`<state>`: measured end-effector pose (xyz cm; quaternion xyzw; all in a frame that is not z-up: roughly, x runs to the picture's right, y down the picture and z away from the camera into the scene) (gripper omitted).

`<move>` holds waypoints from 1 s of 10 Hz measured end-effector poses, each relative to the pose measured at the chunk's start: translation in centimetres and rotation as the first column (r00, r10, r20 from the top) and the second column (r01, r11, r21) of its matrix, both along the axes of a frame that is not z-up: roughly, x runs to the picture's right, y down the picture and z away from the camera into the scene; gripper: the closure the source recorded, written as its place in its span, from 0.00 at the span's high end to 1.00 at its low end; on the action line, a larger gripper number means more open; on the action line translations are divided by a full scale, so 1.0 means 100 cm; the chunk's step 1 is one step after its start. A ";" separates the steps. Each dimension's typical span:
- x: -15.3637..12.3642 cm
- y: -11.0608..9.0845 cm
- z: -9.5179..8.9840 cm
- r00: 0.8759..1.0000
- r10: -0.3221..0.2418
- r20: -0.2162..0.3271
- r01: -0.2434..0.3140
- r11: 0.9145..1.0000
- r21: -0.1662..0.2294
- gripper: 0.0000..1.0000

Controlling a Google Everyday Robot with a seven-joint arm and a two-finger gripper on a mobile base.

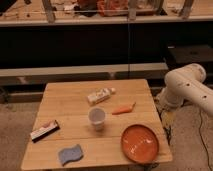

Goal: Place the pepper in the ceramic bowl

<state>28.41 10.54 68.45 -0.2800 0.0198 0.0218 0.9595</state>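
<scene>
The pepper, slim and orange with a dark stem, lies on the wooden table right of centre. The ceramic bowl, a wide orange-red dish, sits at the table's front right corner with nothing in it. My white arm reaches in from the right. Its gripper hangs just off the table's right edge, right of the pepper and above the bowl's far side. It is open and holds nothing.
A translucent white cup stands mid-table, left of the pepper. A white and tan bottle lies behind it. A flat dark packet and a blue sponge sit front left. Dark shelving runs behind the table.
</scene>
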 end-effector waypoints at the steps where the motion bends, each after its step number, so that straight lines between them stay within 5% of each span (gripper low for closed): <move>1: 0.000 0.000 0.000 1.000 0.000 0.000 0.000 1.000 0.000 0.80; 10: -0.003 -0.002 0.003 1.000 -0.004 0.004 0.003 1.000 0.003 0.80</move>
